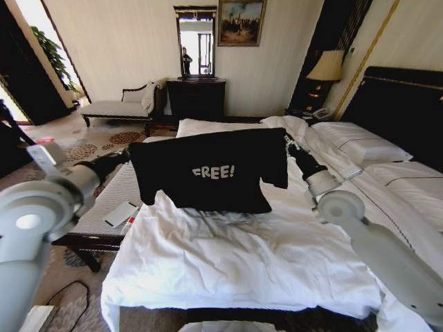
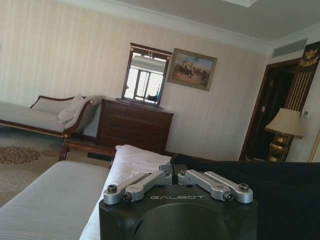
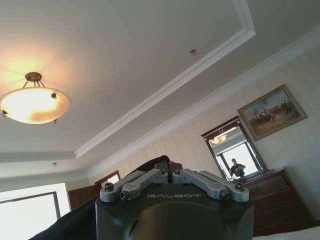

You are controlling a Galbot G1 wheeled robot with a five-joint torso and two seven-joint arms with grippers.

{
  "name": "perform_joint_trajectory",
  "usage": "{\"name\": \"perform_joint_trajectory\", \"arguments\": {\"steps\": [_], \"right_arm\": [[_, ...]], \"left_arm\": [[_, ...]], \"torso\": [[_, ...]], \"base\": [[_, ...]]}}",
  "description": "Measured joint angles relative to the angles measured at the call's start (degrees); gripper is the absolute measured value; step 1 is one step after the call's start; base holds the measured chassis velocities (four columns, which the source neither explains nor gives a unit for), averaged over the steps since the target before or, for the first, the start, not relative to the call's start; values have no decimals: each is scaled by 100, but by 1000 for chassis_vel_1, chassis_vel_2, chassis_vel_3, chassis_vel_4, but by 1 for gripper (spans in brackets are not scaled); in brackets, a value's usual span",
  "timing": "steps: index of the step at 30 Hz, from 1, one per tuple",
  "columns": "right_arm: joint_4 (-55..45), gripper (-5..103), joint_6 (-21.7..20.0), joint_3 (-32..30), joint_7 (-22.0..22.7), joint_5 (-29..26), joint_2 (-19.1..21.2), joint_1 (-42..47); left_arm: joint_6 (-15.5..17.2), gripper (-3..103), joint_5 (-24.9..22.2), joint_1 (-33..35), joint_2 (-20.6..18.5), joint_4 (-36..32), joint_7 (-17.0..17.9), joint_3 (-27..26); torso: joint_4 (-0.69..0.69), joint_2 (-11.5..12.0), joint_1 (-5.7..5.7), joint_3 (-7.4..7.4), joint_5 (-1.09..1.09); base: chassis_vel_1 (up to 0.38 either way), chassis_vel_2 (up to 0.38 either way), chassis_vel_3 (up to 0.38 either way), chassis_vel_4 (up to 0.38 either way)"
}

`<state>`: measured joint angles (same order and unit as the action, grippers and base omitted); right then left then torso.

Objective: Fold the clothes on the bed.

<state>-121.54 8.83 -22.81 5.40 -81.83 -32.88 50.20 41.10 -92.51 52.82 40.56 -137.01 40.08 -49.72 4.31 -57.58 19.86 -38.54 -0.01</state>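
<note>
— Where's the T-shirt [image 1: 211, 169]?

— Held up in the air over the bed [image 1: 263, 263], spread wide with the "FREE!" print facing the robot. Its hem hangs down to the white duvet [image 1: 228, 256] about midway along the bed, nearer the left edge than the right.

— What's holding it?

— Both tools. The left tool [image 1: 131, 158] is clamped on the shirt's left shoulder corner, above the bed's left edge; the right tool [image 1: 286, 142] is pinched on the right shoulder, sleeve dangling below it. In each wrist view the linkages are drawn together around dark cloth.

— How should this step go?

— I'd judge it a spread-and-lay move. Keep both corners level and taut so the shirt comes down flat, hem first, without bunching.

— And the arms?

— Both reach forward and slightly inward, roughly level, the left over the striped bench [image 1: 118, 197] beside the bed, the right over the mattress.
</note>
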Motion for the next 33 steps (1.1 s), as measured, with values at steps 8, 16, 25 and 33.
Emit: {"name": "perform_joint_trajectory", "arguments": {"steps": [8,16,25,33], "right_arm": [[-671,0,-1,-781,155,-528,732,75],[-1201,0,-41,-1471,417,-985,1379,-33],[-1641,0,-196,-2108,814,-1219,1761,-84],[-2155,0,-487,-3160,1318,-2177,2146,-61]], "left_arm": [[-69,0,-874,254,-555,-222,-9,-1310],[-176,0,-1619,808,-1016,-454,-608,-2979],[-231,0,-2841,971,-1447,-488,-706,-4270],[-222,0,-3687,1124,-1690,-590,-638,-5045]], "torso": [[0,0,0,0,1],[-1,0,0,-1,1],[1,0,1,-1,1],[1,0,1,0,0]], "base": [[0,0,0,0],[0,0,0,0],[0,0,0,0],[0,0,0,0]]}}
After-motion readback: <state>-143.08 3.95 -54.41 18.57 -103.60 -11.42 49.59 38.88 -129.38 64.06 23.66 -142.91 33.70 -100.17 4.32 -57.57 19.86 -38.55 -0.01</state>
